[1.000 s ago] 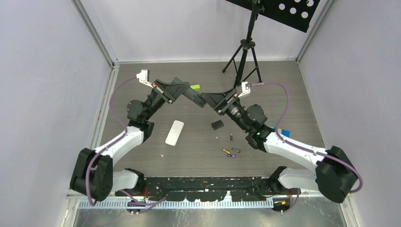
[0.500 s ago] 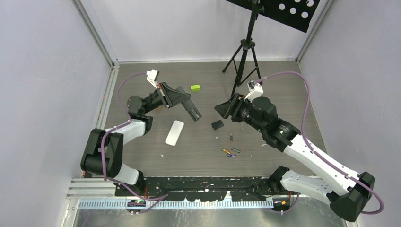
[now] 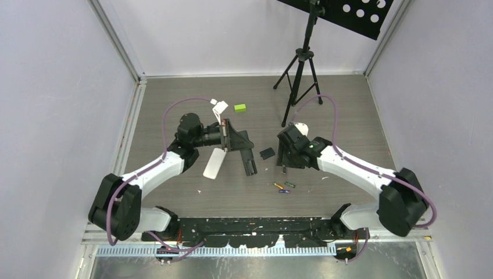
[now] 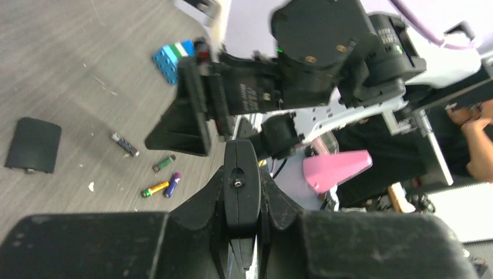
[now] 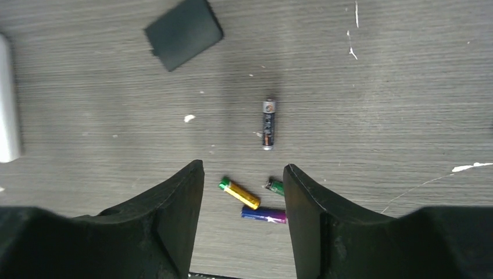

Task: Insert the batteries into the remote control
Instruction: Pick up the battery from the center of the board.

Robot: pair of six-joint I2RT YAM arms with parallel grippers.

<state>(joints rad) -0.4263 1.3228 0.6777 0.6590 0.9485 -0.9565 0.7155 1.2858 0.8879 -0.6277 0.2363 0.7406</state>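
Note:
The white remote control [image 3: 214, 163] lies flat left of centre, its right edge showing in the right wrist view [image 5: 7, 99]. Its black cover [image 3: 267, 153] [image 5: 184, 33] lies apart on the table. The batteries lie loose: a dark one [image 5: 268, 124] [image 3: 284, 169], a yellow one [image 5: 239, 193], a green one [image 5: 275, 186] and a blue-purple one [image 5: 264, 214]. My right gripper [image 5: 243, 171] [image 3: 283, 158] hangs open above them, with nothing between its fingers. My left gripper [image 3: 251, 170] [image 4: 241, 154] is shut on a black object, just right of the remote.
A green block [image 3: 239, 107] lies at the back, near a black tripod [image 3: 299, 64]. A blue block [image 4: 174, 55] sits beyond the right gripper. Grey walls enclose the table on three sides.
Both arms swung down from the back toward the table's middle. The left gripper now points past the remote. The right gripper dropped over the batteries and its jaws narrowed.

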